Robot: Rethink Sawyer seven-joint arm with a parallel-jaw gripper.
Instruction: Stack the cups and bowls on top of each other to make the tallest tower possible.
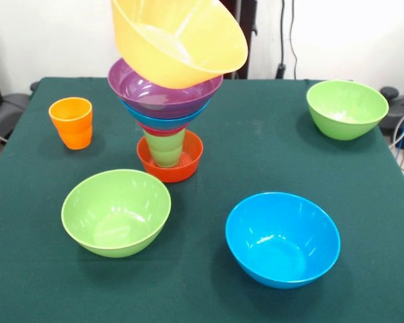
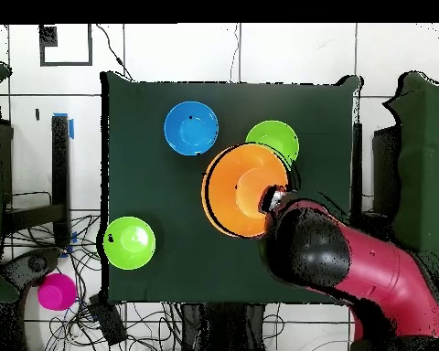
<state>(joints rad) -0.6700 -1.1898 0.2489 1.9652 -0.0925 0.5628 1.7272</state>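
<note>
The tower stands left of the table's middle. A small red-orange bowl (image 1: pixel 172 165) holds a light green cup (image 1: pixel 165 147), which carries a pink bowl, a blue bowl (image 1: pixel 155 118) and a purple bowl (image 1: pixel 163 91). The very large orange bowl (image 1: pixel 178 40) sits on top, steeply tilted. In the overhead view the orange bowl (image 2: pixel 237 190) covers the tower, and my gripper (image 2: pixel 273 197) is at its rim on the robot's side. The front view does not show the gripper. An orange cup (image 1: pixel 72 122) stands alone left of the tower.
A lime green bowl (image 1: pixel 116 212) and a blue bowl (image 1: pixel 283 239) rest near the front edge. Another lime green bowl (image 1: pixel 347 108) sits at the far right. A pink bowl (image 2: pixel 57 291) lies off the table among cables.
</note>
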